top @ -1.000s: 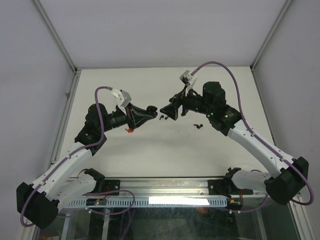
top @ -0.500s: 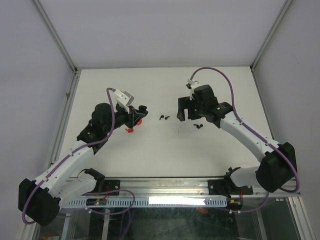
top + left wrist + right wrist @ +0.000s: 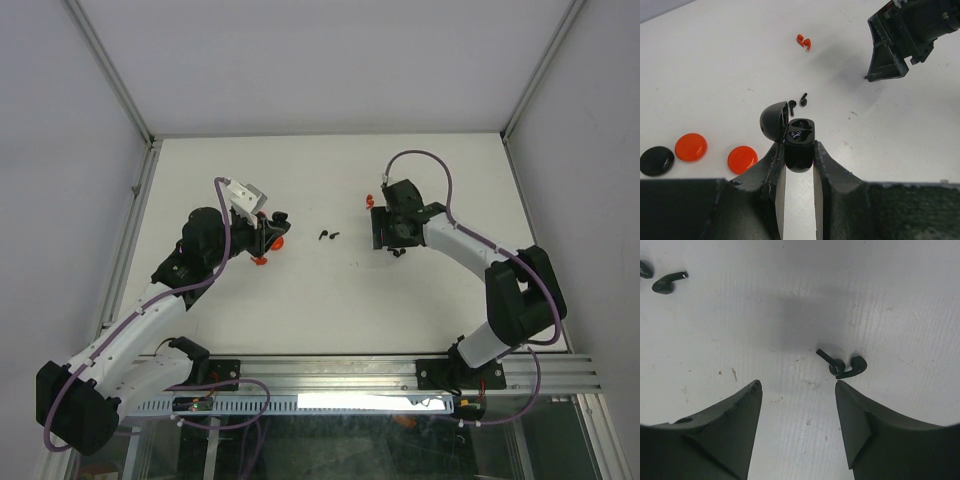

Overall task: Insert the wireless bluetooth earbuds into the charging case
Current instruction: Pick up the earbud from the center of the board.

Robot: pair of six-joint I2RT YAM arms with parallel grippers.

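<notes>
My left gripper point(image 3: 799, 150) is shut on the black charging case point(image 3: 800, 131), whose lid point(image 3: 774, 120) hangs open to the left; in the top view that gripper point(image 3: 275, 224) sits left of centre. Two black earbuds point(image 3: 842, 365) lie touching each other on the table just past my right fingertip point(image 3: 840, 386). The right gripper point(image 3: 797, 385) stands open over bare table, low above that pair point(image 3: 398, 252). Another black pair point(image 3: 327, 236) lies between the arms, just beyond the case point(image 3: 797, 101). Two red earbuds point(image 3: 803, 42) lie farther out.
Two red discs point(image 3: 691, 146) point(image 3: 742, 159) and a black disc point(image 3: 656, 161) lie left of the case. The white table point(image 3: 300, 300) is walled by an aluminium frame point(image 3: 130, 220). The right gripper point(image 3: 890, 50) shows at the upper right of the left wrist view.
The right gripper has drawn away from the left one, swung right and dropped over the black earbud pair. The left gripper has pulled back left with the case.
</notes>
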